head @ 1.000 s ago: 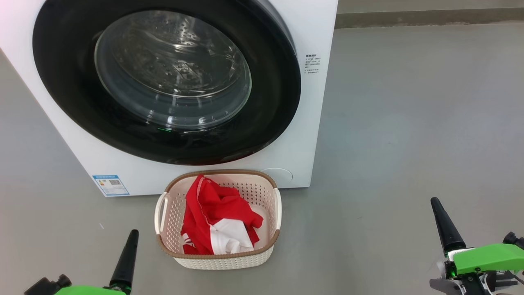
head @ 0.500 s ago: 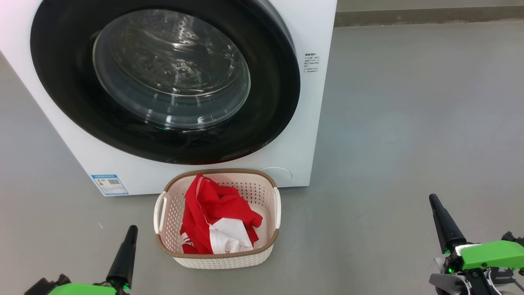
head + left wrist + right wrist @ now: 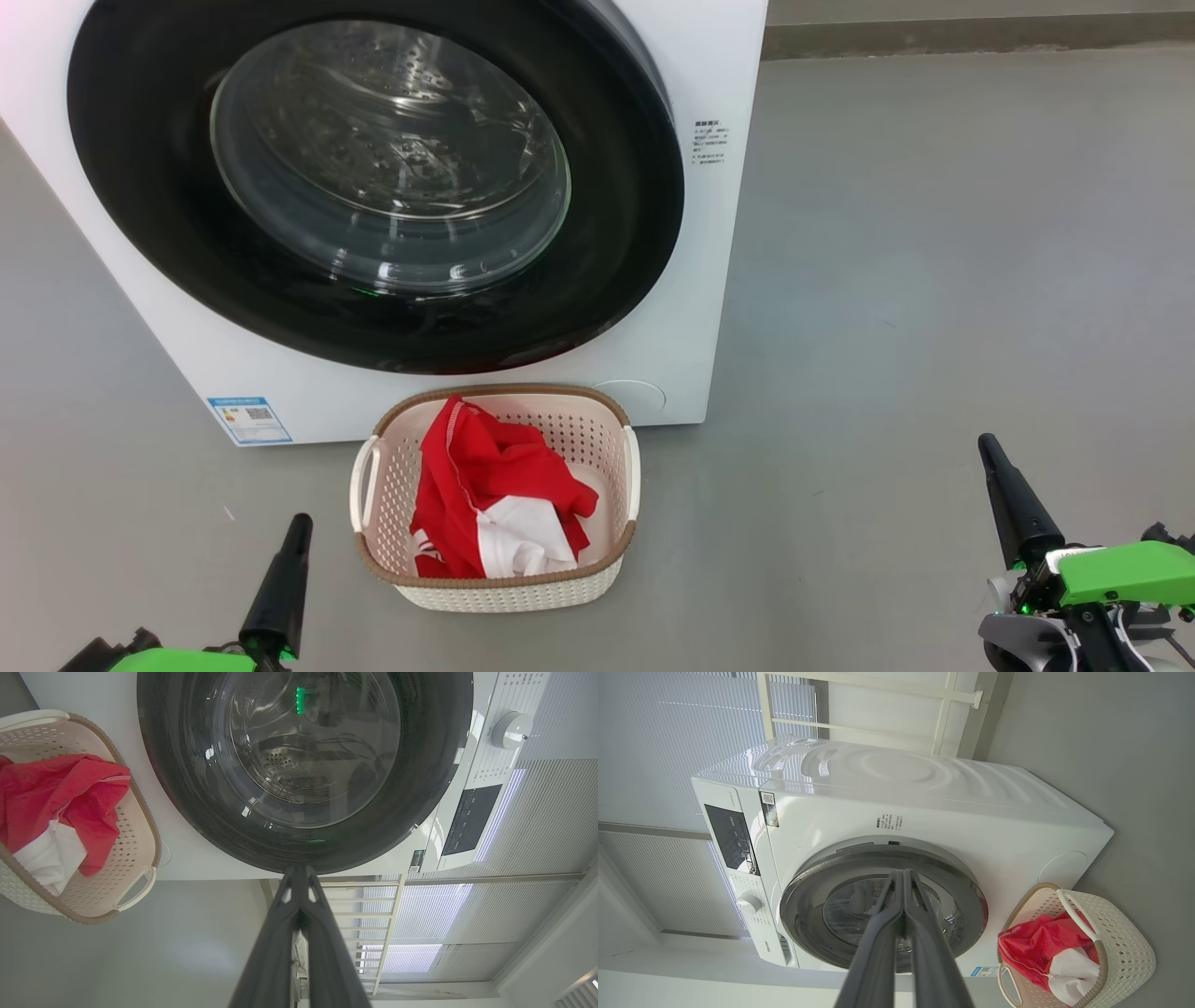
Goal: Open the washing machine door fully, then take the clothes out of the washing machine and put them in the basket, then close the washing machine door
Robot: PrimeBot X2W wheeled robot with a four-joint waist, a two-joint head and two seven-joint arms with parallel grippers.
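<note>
Reaches slightly farther forward than a second ago, each gripper. Left of basket (image 3: 523,593): left gripper (image 3: 301,523), fingers pressed together, empty; blue label (image 3: 249,420) on washing machine (image 3: 653,373), print unreadable. In basket: clothes (image 3: 485,476). Behind: washing machine door (image 3: 140,187), closed. Right: right gripper (image 3: 987,446), fingers together, empty.

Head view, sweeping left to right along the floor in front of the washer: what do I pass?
left gripper → basket, with the clothes inside it → right gripper
</note>
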